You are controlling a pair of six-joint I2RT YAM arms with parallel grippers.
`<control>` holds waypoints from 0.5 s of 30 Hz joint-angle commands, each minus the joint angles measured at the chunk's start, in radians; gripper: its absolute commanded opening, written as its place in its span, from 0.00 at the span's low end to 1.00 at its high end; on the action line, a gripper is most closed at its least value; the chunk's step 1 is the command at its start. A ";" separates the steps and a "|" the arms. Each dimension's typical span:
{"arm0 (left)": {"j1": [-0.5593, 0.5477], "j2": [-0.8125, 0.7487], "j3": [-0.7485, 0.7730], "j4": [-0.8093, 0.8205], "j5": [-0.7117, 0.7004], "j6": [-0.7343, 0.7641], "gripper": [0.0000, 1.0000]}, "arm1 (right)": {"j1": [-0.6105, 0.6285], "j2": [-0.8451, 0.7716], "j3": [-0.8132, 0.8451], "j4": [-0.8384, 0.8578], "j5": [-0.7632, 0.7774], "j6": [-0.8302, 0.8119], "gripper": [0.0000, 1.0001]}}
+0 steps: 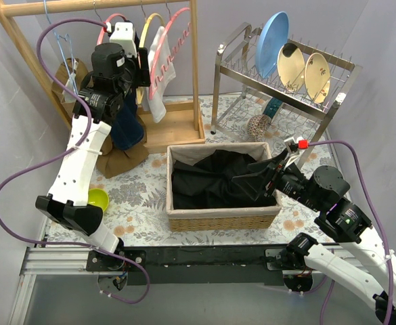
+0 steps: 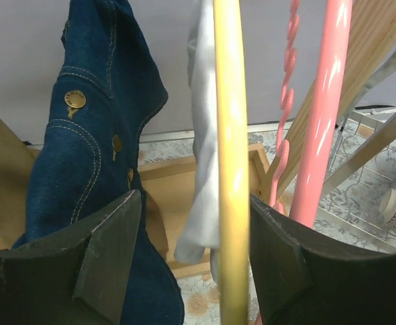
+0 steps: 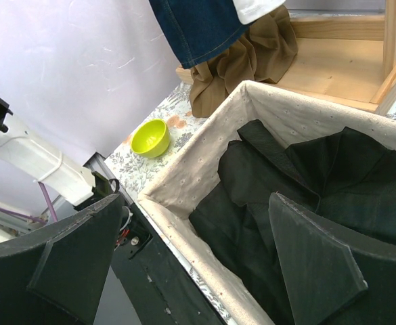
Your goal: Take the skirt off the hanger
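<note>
A blue denim skirt (image 1: 126, 125) with brass buttons hangs from the wooden rack, and it also shows at the left of the left wrist view (image 2: 96, 135). My left gripper (image 1: 142, 68) is raised at the hangers and open (image 2: 194, 203). A yellow hanger (image 2: 230, 135) passes between its jaws close to the right finger, and the denim lies against the left finger. A white cloth (image 2: 204, 135) hangs behind the yellow hanger. My right gripper (image 1: 260, 172) is open and empty (image 3: 196, 200) over a wicker basket (image 1: 221, 218) that holds a black garment (image 1: 211, 179).
A brown garment (image 1: 120, 159) hangs under the denim onto the rack base (image 1: 177, 125). Pink hangers (image 1: 174, 34) hang to the left and right of the yellow one. A green bowl (image 1: 97, 199) sits left of the basket. A dish rack (image 1: 286, 88) with plates stands at the back right.
</note>
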 commanded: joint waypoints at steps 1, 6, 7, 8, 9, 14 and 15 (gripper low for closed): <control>0.012 -0.011 -0.003 0.022 0.063 -0.006 0.57 | 0.005 0.000 -0.004 0.055 -0.004 -0.006 0.96; 0.012 -0.009 -0.004 0.022 0.079 -0.010 0.22 | 0.005 -0.003 -0.003 0.055 -0.002 -0.009 0.96; 0.012 -0.014 -0.007 0.027 0.080 -0.012 0.17 | 0.005 -0.003 -0.003 0.055 -0.002 -0.009 0.96; 0.012 -0.018 -0.007 0.034 0.080 -0.012 0.15 | 0.005 -0.003 -0.001 0.054 -0.002 -0.010 0.96; 0.012 -0.023 -0.004 0.041 0.080 -0.013 0.12 | 0.005 -0.001 -0.001 0.055 -0.002 -0.010 0.96; 0.010 -0.037 0.022 0.085 0.074 -0.017 0.00 | 0.005 0.003 0.000 0.064 -0.009 -0.010 0.96; 0.012 -0.037 0.029 0.091 0.080 -0.018 0.00 | 0.005 0.005 0.000 0.066 -0.009 -0.010 0.96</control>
